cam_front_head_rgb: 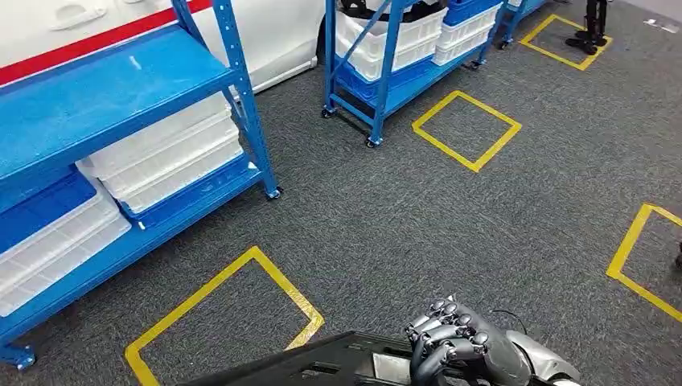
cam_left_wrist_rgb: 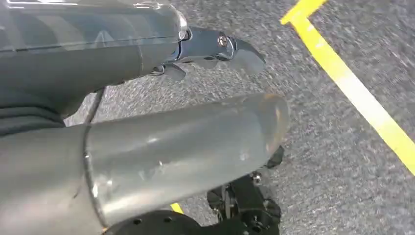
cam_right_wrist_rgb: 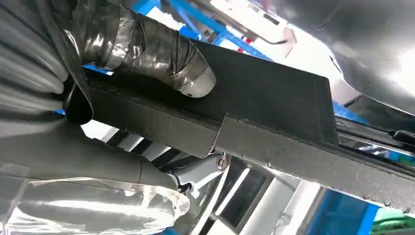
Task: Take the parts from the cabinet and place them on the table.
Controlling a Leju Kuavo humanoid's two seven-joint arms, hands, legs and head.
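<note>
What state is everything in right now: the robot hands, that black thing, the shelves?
Right robot hand: fingers curled over the black part's edge, holding it.
Black part: held off the floor, roughly level.
Left robot hand: over the carpet, grip unclear.
Blue shelves: standing, white bins stacked on the lower levels.
Yellow floor squares: a pair of dark legs standing in the far one.

- Warehouse or factory parts-storage area
- Blue steel shelving racks [cam_front_head_rgb: 241, 88] on castors, in rows
- White plastic bins [cam_front_head_rgb: 165, 157] and blue crates [cam_front_head_rgb: 40, 205] stacked on the shelves
- Grey carpet floor [cam_front_head_rgb: 402, 217] with yellow tape squares [cam_front_head_rgb: 466, 129] marking spots
- White car body with a red stripe [cam_front_head_rgb: 96, 36] behind the racks
</note>
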